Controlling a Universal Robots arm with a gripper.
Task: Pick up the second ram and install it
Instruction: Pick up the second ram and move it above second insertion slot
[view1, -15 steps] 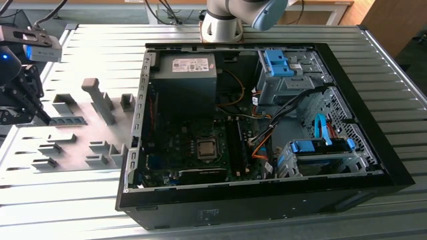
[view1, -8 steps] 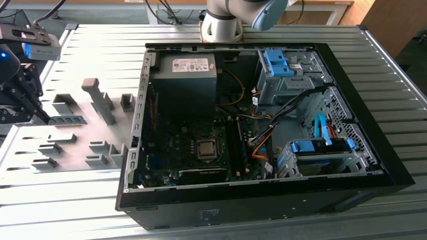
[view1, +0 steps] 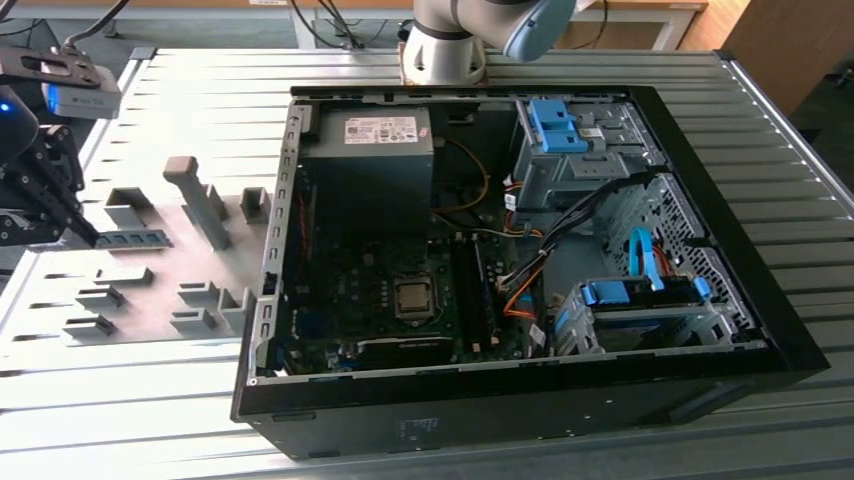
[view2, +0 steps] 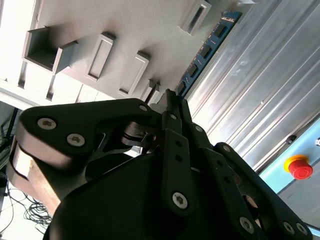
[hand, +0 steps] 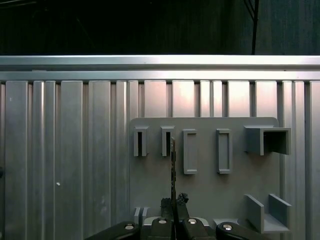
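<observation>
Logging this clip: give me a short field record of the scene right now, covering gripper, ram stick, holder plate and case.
gripper: shut on one end of the second ram
second ram: dark blue stick, over the holder plate, outside the case; whether it is lifted cannot be told
holder plate: pale grey, with slot blocks, on the slatted metal table, at the exterior view's left of the case
computer case: lying open, motherboard exposed
install: not yet done

The exterior view is looking down from afar; both wrist views are peering past the black end effector (hand: 174, 201) (view2: 169, 100) at the grey plastic holder plate (hand: 205, 192) (view2: 125, 30).
</observation>
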